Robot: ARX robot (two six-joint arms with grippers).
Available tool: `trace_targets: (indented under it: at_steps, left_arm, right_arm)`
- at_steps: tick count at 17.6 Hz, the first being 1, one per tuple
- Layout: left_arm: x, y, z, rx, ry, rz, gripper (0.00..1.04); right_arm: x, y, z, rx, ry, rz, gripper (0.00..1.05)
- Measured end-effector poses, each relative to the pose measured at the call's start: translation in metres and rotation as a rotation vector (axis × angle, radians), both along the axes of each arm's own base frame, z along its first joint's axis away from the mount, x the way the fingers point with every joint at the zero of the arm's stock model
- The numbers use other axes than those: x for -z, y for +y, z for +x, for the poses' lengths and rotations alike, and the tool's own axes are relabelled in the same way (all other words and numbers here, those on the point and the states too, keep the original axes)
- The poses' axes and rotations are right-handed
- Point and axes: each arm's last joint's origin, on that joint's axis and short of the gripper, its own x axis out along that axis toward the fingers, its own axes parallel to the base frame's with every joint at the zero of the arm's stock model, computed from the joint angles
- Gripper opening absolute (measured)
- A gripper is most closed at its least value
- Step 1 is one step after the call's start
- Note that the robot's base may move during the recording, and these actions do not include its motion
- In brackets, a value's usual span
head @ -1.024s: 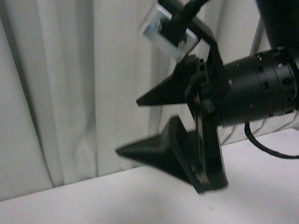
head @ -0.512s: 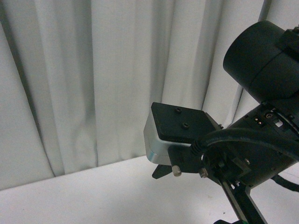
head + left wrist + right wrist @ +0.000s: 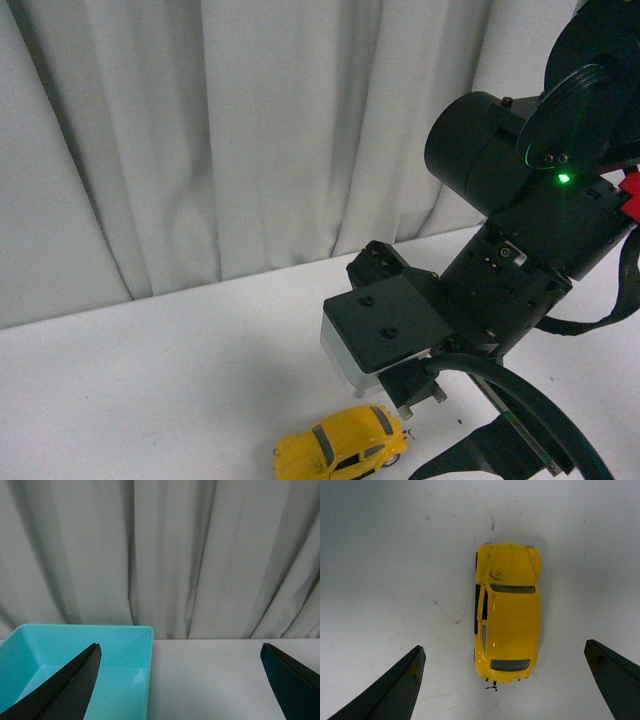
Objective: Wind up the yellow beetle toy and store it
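right tool (image 3: 503,645) spread wide around the beetle (image 3: 507,612) on the table (image 3: 380,555), not touching. only the left wrist cam shows a teal bin (image 3: 75,628); left tool (image 3: 180,646) spread too.

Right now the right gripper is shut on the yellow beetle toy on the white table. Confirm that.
Not right. The right gripper is open: in the right wrist view its fingers stand wide apart on either side of the yellow beetle toy and touch nothing. The toy does sit on the white table.
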Motion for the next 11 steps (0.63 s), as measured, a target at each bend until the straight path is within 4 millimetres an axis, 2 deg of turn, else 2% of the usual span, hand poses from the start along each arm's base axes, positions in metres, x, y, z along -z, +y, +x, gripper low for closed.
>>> trace_targets:
  at_steps: [2, 11]
  left_arm:
    - [0.0, 0.0, 0.0, 0.0, 0.0, 0.0, 0.98]
    - [0.0, 0.0, 0.0, 0.0, 0.0, 0.0, 0.98]
  right_arm:
    - [0.007, 0.006, 0.008, -0.012, -0.017, -0.022, 0.98]
    - [0.029, 0.028, 0.02, 0.048, 0.026, -0.059, 0.98]
